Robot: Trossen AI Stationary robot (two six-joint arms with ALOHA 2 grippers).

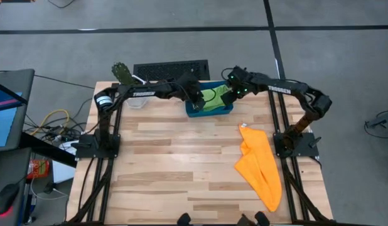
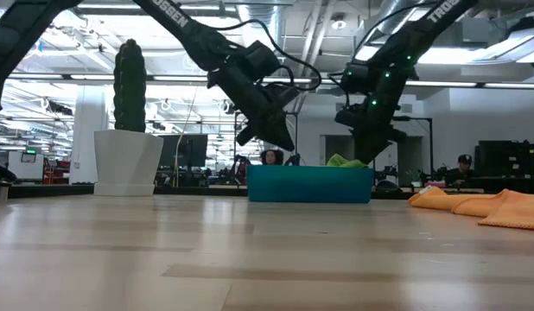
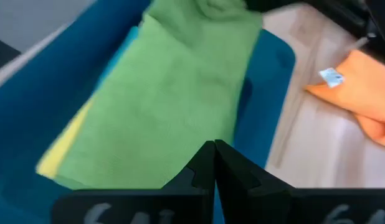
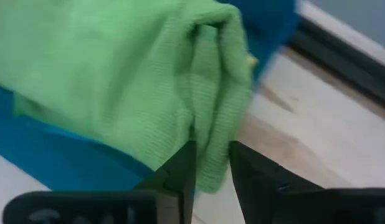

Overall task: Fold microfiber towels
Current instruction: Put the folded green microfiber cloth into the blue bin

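Observation:
A dark-blue tray (image 1: 193, 113) stands at the table's far middle. In it lies a green towel (image 1: 213, 98) on top of a yellow towel (image 3: 58, 157). An orange towel (image 1: 260, 166) lies crumpled on the table's right side. My left gripper (image 3: 214, 158) is shut and hovers over the green towel near the tray's left end, above the rim in the low view (image 2: 276, 138). My right gripper (image 4: 211, 165) is at the tray's right end, closing on the green towel's bunched end. My right gripper has a bunched fold (image 4: 212, 134) at the green towel's right end between its two fingers, several layers thick. The fingers slant down from above. That end rises a little over the tray's rim (image 2: 340, 161), and the rest of the towel lies in the tray.
A white planter with a cactus (image 2: 127, 160) stands at the table's far left. A black keyboard (image 1: 171, 69) lies just behind the tray. Bare wood stretches from the tray toward the near edge, left of the orange towel.

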